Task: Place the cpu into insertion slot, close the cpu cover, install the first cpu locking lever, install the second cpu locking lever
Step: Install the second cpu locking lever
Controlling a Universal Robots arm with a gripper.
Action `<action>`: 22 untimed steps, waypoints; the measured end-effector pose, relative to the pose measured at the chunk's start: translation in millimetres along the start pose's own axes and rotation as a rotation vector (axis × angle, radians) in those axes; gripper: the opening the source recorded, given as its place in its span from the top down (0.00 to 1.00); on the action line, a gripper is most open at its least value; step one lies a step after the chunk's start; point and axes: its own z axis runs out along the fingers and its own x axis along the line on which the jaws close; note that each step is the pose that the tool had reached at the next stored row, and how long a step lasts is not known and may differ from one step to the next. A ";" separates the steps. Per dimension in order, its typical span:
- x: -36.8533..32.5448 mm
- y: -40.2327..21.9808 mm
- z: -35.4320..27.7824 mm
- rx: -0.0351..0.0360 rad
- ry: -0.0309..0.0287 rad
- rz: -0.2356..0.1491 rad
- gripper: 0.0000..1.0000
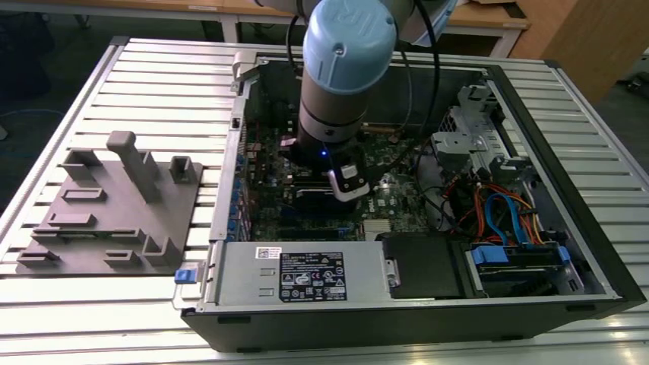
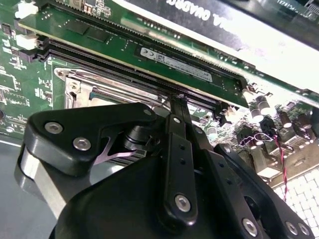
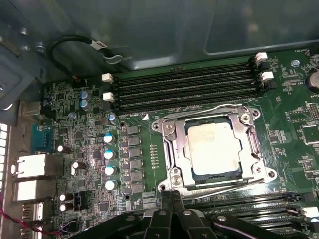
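The arm [image 1: 340, 76] reaches straight down, wrist vertical, and its gripper [image 3: 173, 195], seen in both wrist views [image 2: 178, 98], has its black fingertips [image 3: 169, 199] pressed together with no gap.

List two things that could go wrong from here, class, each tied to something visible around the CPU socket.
1. The pincer sits at the rim of the cpu cover, beside a thin locking lever; a sideways slip might bend it.
2. Memory slots and capacitors crowd the socket, so a wide arm swing could strike them.

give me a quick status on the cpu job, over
Pincer down at the socket's edge, by a lever wire. Cpu seated in the insertion slot, cpu cover closed over it. Nothing blocking.
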 end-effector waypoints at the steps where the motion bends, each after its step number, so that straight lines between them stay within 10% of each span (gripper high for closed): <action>1: 0.0 -0.2 0.5 -0.0025 0.0004 0.000 0.90; 8: -0.1 -1.3 3.4 -0.0294 0.0043 -0.001 0.90; 22: 3.9 -2.4 6.1 -0.0348 0.0054 -0.001 0.90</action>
